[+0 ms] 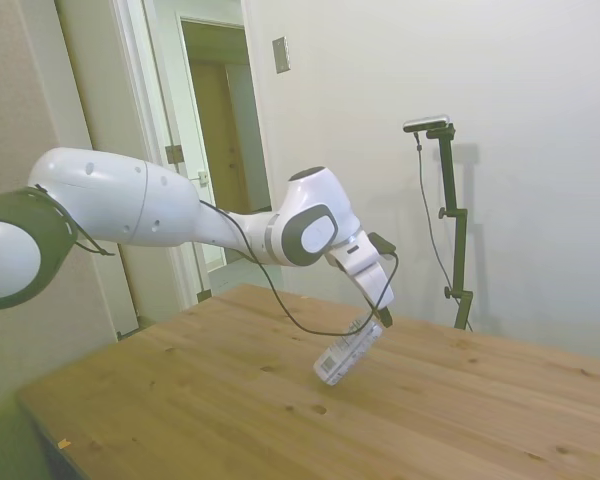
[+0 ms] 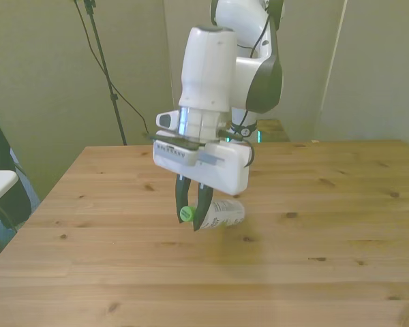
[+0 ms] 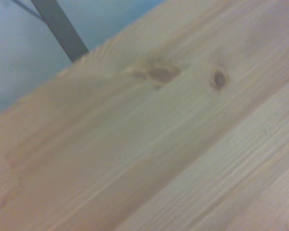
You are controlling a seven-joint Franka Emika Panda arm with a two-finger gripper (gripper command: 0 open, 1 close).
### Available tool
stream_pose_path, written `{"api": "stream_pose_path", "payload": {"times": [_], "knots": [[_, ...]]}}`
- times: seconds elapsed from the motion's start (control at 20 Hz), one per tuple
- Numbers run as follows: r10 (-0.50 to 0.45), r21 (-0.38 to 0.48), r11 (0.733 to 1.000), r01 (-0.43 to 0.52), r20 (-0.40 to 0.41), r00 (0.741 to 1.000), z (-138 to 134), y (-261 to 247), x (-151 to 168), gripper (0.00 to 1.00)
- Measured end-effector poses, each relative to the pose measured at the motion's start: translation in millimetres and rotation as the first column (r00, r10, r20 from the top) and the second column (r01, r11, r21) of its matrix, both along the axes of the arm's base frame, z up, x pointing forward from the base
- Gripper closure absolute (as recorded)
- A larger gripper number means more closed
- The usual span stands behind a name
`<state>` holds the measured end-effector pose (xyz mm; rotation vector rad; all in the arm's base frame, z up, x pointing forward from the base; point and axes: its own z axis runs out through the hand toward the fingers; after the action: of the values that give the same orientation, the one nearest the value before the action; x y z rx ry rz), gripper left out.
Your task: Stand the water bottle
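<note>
Side view first: I've got the end effector (image 1: 376, 318) hanging above the desk (image 1: 230, 410), angled down and away from the arm, and it's clamped on the water bottle (image 1: 346, 352). The bottle hangs tilted below the end effector, its neck end up at the fingers and its base slanting down toward the arm's side. The white label with dark print faces this camera. The base looks lifted just clear of the wood, though from this angle I can't say for sure that it isn't touching. A black cable loops from the arm down past the wrist.

Front view now: the end effector (image 2: 193, 208) points down at a tilt under its white housing, dark fingers (image 2: 204, 204) drawn in narrow around the bottle's neck. The green cap (image 2: 185, 213) shows between the two fingers. The clear body and label of the water bottle (image 2: 225, 213) stretch away from the fingers toward the front view's right, lying closer to level than upright. A faint shadow sits on the desk (image 2: 313, 272) underneath the bottle, so I read it as held off the surface. The bottle is near the middle of the desk, well in from every edge.

Wrist view: soft focus, mostly desk (image 3: 183, 154) planks running diagonally, with two dark knots in the grain. The desk's edge cuts across one corner with a pale bluish background beyond it and a dark bar crossing there. I can't pick out the bottle in this one.
</note>
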<state>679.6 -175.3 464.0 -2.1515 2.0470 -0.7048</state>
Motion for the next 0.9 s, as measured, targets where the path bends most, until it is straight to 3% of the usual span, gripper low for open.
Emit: {"api": "stream_pose_path", "payload": {"times": [0.2,0.4,0.55,0.9], "knots": [[-0.067,-0.103,0.991,0.08,0.127,0.99,14.7,17.1,-14.0,1.0],[-0.122,-0.222,0.959,0.174,0.232,0.965,22.5,24.7,-27.8,1.0],[-0.106,-0.246,0.955,0.164,0.235,0.966,8.4,61.0,-38.1,1.0],[-0.121,-0.295,0.932,0.212,0.297,0.947,5.9,58.0,-40.8,1.0]]}}
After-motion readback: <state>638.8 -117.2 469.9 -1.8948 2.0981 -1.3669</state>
